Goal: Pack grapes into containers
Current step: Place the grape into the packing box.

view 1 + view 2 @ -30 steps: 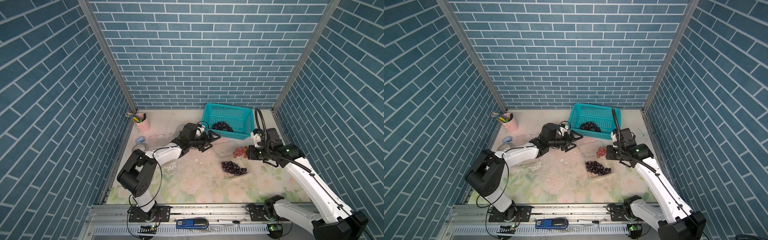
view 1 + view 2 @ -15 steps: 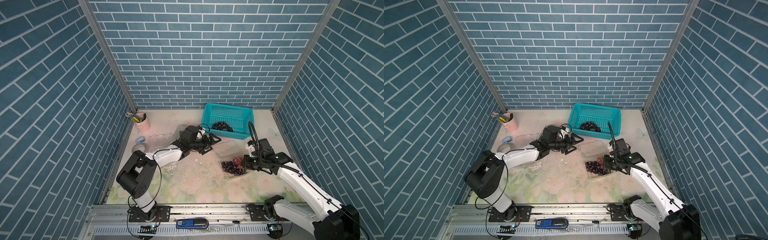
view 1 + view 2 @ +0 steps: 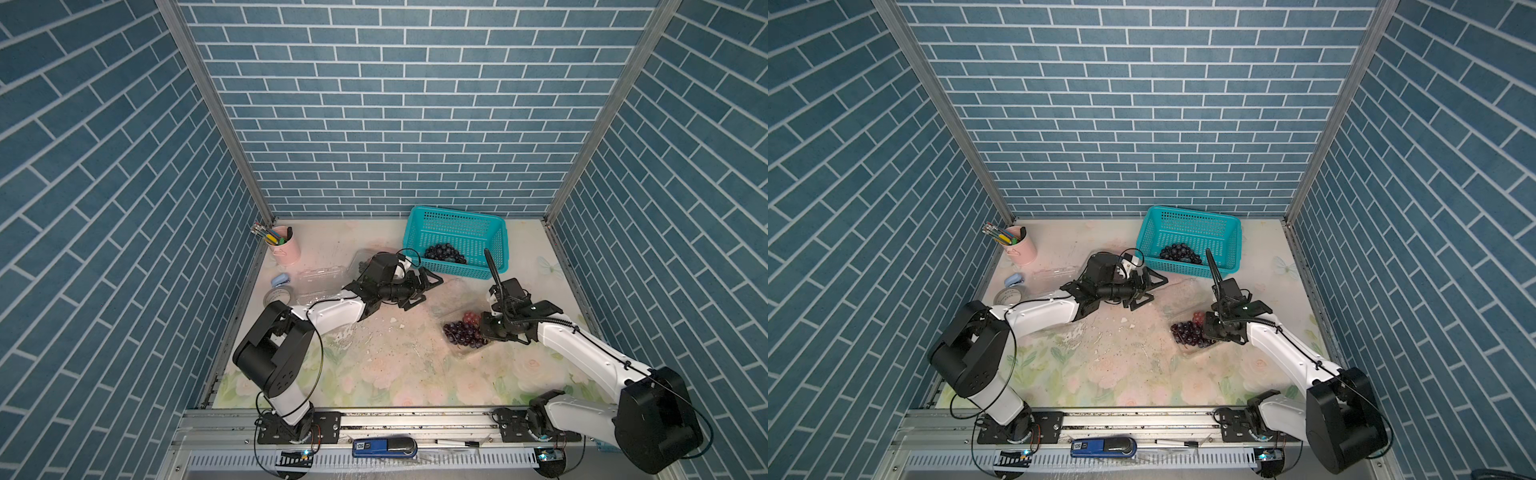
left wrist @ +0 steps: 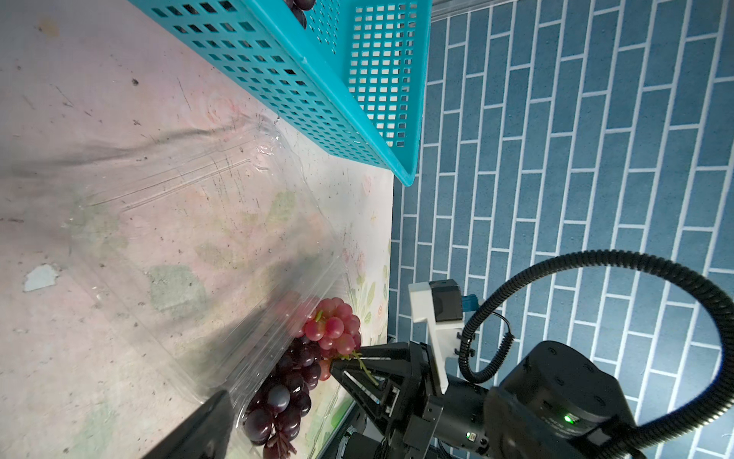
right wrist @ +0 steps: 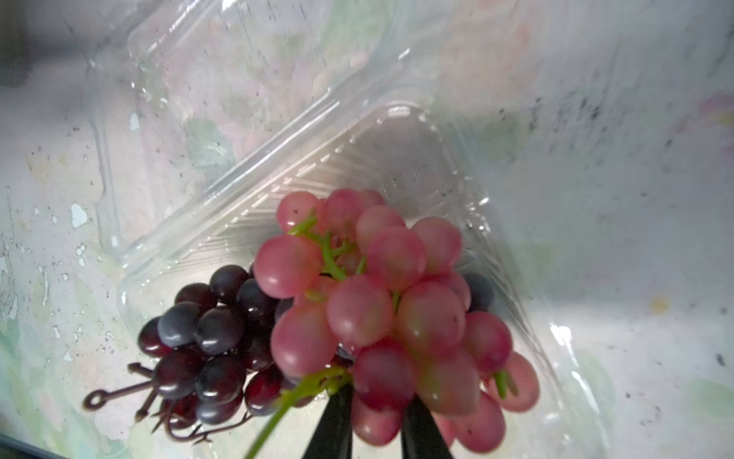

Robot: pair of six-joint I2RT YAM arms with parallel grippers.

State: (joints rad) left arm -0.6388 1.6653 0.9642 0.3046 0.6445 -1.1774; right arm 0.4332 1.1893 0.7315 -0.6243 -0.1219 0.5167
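Observation:
An open clear container lies at centre right, its lid spread flat toward the basket. In its tray lies a dark purple bunch of grapes. A red-pink bunch rests on top, beside the dark one. My right gripper is low at the red bunch; its jaws stand slightly apart, the green stem lies against one finger and a grape sits in the gap. My left gripper hovers wide open and holds nothing, just beyond the lid.
A teal basket at the back right holds more dark grapes. Two more clear containers lie at the left, one partly behind the left arm. A pink pen cup, a tape roll and a small blue thing stand near the left wall.
My right arm has brought the red bunch forward and down onto the dark bunch in the container, and its jaws have parted a little. The left arm stayed almost in place, still open.

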